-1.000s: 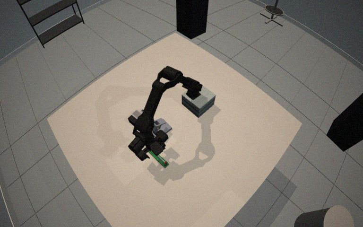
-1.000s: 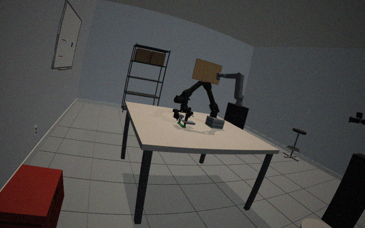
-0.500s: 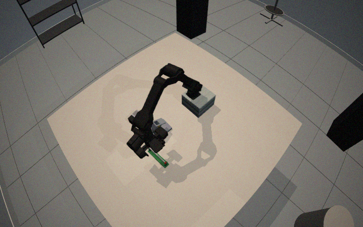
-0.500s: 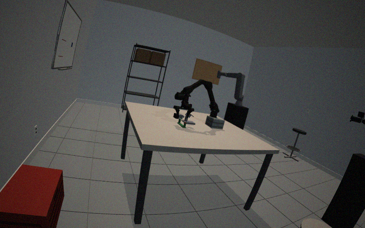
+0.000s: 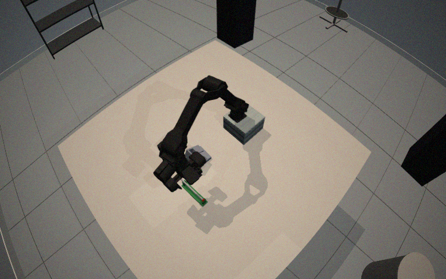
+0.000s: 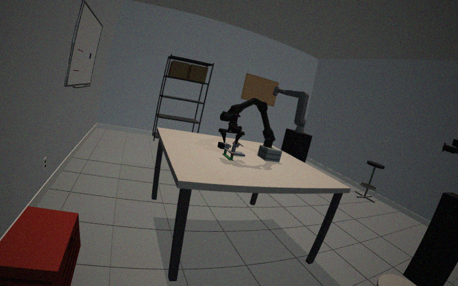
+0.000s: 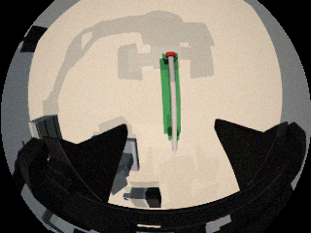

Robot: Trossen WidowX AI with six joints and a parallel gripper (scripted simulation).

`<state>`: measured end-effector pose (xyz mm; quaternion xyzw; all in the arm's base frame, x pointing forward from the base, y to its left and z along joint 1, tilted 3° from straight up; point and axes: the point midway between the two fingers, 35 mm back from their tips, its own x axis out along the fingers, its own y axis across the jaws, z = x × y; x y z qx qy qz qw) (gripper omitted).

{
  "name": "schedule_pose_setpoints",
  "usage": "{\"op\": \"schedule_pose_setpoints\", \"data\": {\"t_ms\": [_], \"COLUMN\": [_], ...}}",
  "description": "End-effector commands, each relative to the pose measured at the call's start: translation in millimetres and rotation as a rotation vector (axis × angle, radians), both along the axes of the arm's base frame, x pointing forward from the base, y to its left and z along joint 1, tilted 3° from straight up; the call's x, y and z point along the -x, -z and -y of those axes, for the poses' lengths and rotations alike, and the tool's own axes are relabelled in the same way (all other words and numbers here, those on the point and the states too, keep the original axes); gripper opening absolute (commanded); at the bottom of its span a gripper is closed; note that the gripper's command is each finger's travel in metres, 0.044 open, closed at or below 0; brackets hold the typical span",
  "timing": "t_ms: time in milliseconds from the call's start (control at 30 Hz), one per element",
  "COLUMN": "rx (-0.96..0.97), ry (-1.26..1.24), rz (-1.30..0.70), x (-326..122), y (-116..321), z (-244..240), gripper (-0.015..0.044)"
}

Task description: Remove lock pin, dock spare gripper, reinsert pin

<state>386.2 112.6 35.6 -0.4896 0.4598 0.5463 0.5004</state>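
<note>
The lock pin, a pale rod with a red head [image 5: 203, 200] [image 6: 232, 154] [image 7: 170, 54], rests lengthwise on the green rack [image 5: 193, 196] [image 6: 226, 156] [image 7: 166, 107]. My gripper [image 6: 229, 143] [image 7: 173, 126] is open and empty, with its fingers above and either side of the pin's plain end. The grey-lilac mount [image 5: 204, 152] [image 6: 239, 154] [image 7: 135, 154] stands beside the rack, partly behind the left finger in the wrist view. A grey part with a black end [image 6: 220, 145] [image 7: 154, 196], seemingly the spare gripper, is near the mount. Its seating and the socket are hidden.
The arm's grey base block [image 5: 244, 131] [image 6: 269, 154] [image 7: 46, 127] stands on the pale table [image 5: 295, 164] [image 6: 270, 179], on the mount's far side from the rack. The arm arches over the mount. Shadows of the arm fall around the rack.
</note>
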Motion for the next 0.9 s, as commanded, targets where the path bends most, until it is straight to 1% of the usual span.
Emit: {"op": "schedule_pose_setpoints", "data": {"t_ms": [0,100,133,233,500,600,633,700,867], "rx": [0.000,0.000,0.001,0.001,0.000,0.000,0.001,0.018,0.087], "ry": [0.000,0.000,-0.001,-0.001,-0.001,-0.001,0.012,0.161,0.720], "rz": [0.000,-0.002,-0.003,-0.003,-0.001,-0.001,0.002,-0.018,-0.080], "x": [0.1,0.3,0.3,-0.3,0.5,0.7,-1.3,-1.9,-2.6], "y": [-10.8,-17.1,-8.4,-15.7,-68.6,-70.0,-61.9,-60.7,-56.5], "z": [-0.5,-0.7,-0.2,-0.7,-3.0,-3.0,-1.9,6.5,37.7], "gripper": [0.0440,0.0440,0.0440,0.0440,0.0440,0.0440,0.0440,0.0440,0.0440]}}
